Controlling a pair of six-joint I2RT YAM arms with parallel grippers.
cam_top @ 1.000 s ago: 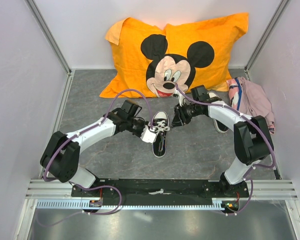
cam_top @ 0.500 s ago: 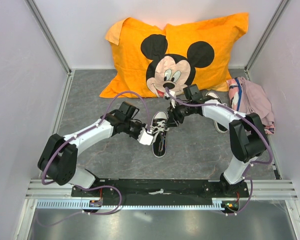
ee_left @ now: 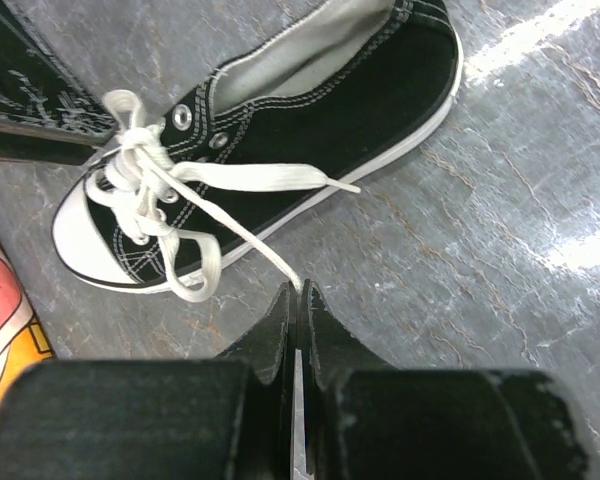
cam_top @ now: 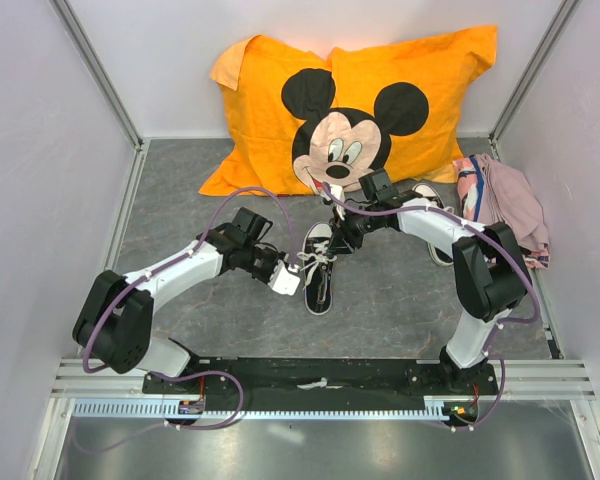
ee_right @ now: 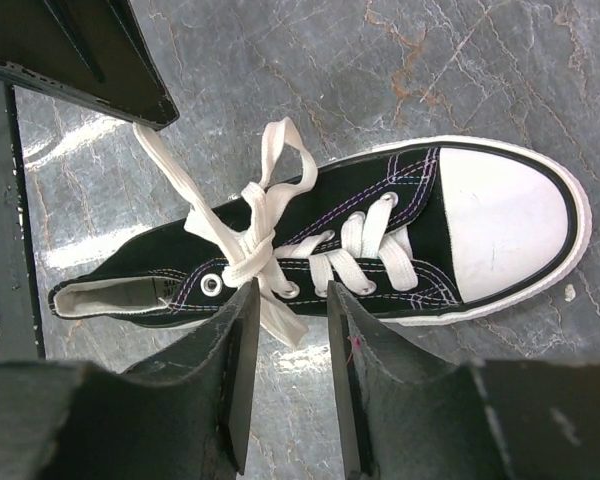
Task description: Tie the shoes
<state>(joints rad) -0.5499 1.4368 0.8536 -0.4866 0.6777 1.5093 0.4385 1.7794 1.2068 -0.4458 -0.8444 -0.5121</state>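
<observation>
Sneaker [cam_top: 318,285] before pillow [cam_top: 270,90]; left gripper [ee_left: 296,292] tight on lace [ee_left: 245,242], right gripper [ee_right: 290,295] apart, seemingly astride another strand [ee_right: 280,322].

Left arm [cam_top: 180,268] and right arm [cam_top: 435,222] are the same build: white tube links with chunky black joint housings. Each one's got a purple cable [cam_top: 248,190] looping out just behind the wrist. Left gripper [ee_left: 298,295] has a white block behind its flat black fingers [ee_left: 270,340]; right gripper [ee_right: 285,290] looks all black.
</observation>
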